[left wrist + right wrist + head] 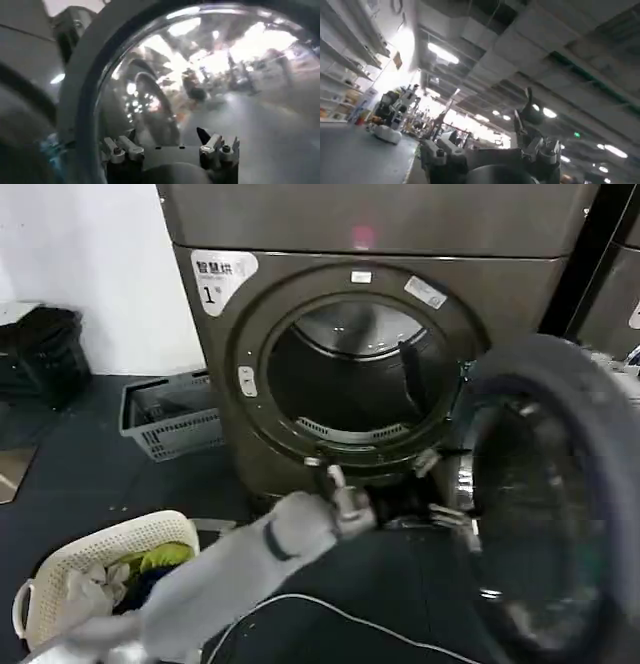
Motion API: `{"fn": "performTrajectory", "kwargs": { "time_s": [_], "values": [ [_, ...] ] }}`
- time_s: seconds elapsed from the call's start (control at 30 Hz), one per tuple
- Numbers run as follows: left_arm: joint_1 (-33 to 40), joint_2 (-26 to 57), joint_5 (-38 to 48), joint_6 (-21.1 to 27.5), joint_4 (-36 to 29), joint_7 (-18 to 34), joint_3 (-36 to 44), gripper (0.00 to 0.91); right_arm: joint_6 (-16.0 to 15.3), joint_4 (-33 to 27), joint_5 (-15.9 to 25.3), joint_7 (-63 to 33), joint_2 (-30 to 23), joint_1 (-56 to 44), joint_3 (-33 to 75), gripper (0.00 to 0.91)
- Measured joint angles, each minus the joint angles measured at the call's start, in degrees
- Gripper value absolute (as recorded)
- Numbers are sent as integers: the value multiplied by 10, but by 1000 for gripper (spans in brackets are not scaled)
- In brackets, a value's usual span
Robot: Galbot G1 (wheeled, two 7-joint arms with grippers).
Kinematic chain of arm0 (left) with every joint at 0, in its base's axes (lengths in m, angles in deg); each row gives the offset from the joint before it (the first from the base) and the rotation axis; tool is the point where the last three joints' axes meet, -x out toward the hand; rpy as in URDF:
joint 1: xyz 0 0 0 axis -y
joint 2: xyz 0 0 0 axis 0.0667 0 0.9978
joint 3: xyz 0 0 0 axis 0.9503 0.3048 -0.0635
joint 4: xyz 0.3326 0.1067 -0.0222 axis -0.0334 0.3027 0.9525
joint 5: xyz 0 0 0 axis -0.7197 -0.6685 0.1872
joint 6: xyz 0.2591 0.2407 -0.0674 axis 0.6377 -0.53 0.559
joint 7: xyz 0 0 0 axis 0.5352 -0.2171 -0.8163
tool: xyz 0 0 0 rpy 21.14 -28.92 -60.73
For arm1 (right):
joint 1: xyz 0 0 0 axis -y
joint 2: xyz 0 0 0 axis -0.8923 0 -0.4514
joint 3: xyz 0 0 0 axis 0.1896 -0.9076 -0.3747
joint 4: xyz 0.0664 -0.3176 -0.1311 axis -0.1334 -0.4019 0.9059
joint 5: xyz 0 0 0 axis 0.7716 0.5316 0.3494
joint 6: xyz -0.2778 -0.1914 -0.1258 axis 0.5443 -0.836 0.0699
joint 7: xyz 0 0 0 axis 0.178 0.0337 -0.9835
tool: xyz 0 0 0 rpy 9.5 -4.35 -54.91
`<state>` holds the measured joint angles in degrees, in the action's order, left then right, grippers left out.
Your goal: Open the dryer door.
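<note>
The big dark grey-brown metal front-loading dryer (400,244), marked by a white label with Chinese characters and a "1" (222,276), is standing with its drum mouth exposed, and the large round porthole dryer door (555,504), with its dark tinted glass centre and dark rim, is hanging swung out to the robot's right of the opening, hinged at that side. The left arm is reaching across in front of the machine from the lower left, and the left gripper (345,499) is sitting low at the bottom edge of the opening, just beside the door's inner edge; in the left wrist view its fingers (124,148) are standing apart with nothing between them — released — and the curved glass of the door is looming right in front of them. The right gripper (490,150) is pointing up toward the ceiling lights, away from the work, its fingers also parted and empty. Judging from this, the door is already largely open, so the risks are mostly in the way out. The unheld door could be swinging back toward the arm, pinching the wrist between door and drum rim. The open fingers could be catching the rim or scraping the glass if the arm is pulling away along the door and not clear of it. Below the arm a white woven laundry basket (100,549) and a grey plastic crate (170,419) are sitting on the dark floor — a low, wide retreat could be knocking into the basket.
</note>
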<state>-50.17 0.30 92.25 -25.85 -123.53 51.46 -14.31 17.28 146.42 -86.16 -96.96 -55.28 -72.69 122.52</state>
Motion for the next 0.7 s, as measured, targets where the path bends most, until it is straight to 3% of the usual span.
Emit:
{"fn": "performTrajectory", "kwargs": {
  "time_s": [0.47,0.7],
  "values": [
    [68,-165,-19,1,148,2,45,907,12,-55,-22,-9,14,-13,26,907],
    [70,-191,-20,3,172,2,42,907,15,-87,-34,-21,29,-25,34,907]
  ]
}}
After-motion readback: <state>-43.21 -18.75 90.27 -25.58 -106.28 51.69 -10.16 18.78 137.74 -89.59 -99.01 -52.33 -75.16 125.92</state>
